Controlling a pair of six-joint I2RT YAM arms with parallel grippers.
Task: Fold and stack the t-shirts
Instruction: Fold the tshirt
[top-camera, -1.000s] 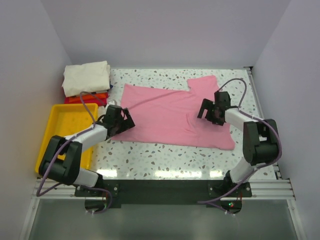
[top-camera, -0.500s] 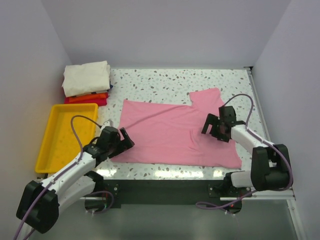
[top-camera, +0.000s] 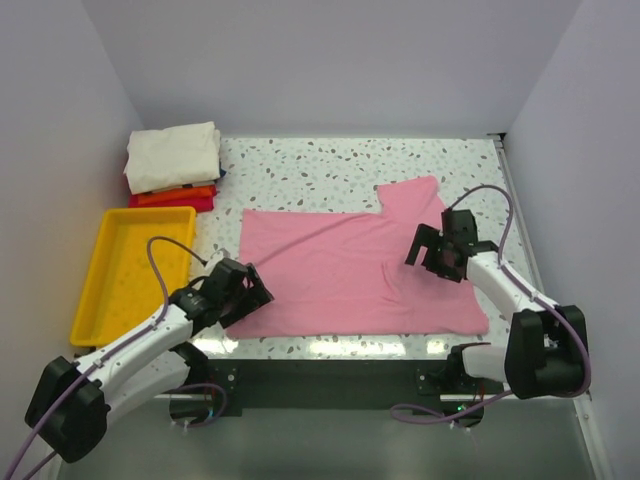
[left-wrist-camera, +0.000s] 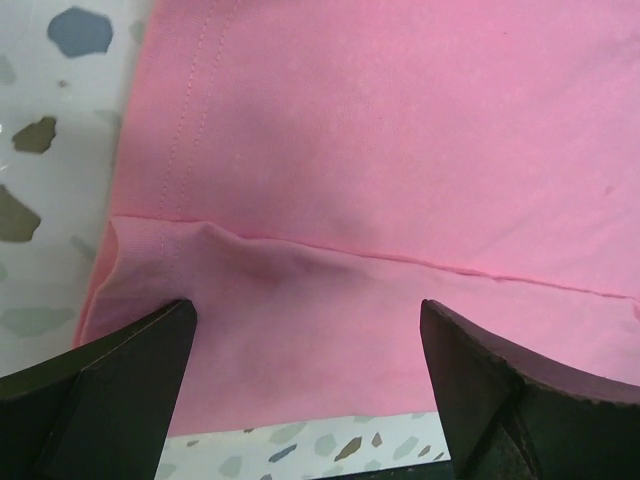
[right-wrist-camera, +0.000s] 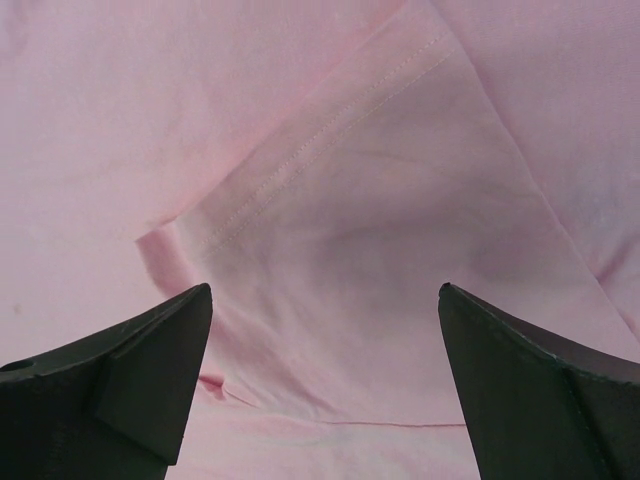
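Note:
A light pink t-shirt (top-camera: 350, 270) lies spread flat across the near half of the table, one sleeve pointing to the far right. My left gripper (top-camera: 243, 292) is open over its near left corner; in the left wrist view the fingertips (left-wrist-camera: 180, 312) straddle the hem of the pink cloth (left-wrist-camera: 400, 150) beside the table edge. My right gripper (top-camera: 436, 252) is open over the right side, its jaws wide apart over a folded sleeve seam (right-wrist-camera: 330, 140). Neither grips the cloth. Folded t-shirts sit stacked at the far left: cream-white (top-camera: 172, 155) over orange (top-camera: 176, 194) and red (top-camera: 170, 204).
A yellow plastic tray (top-camera: 105, 262) stands on the left beside my left arm. Speckled tabletop (top-camera: 330, 160) shows beyond the pink shirt. Plain walls close in the left, far and right sides. A dark rail (top-camera: 330, 375) with the arm bases runs along the near edge.
Both arms have drawn back toward the near edge and the pink shirt has slid with them, now lying flatter and closer to the front. Both grippers stayed open.

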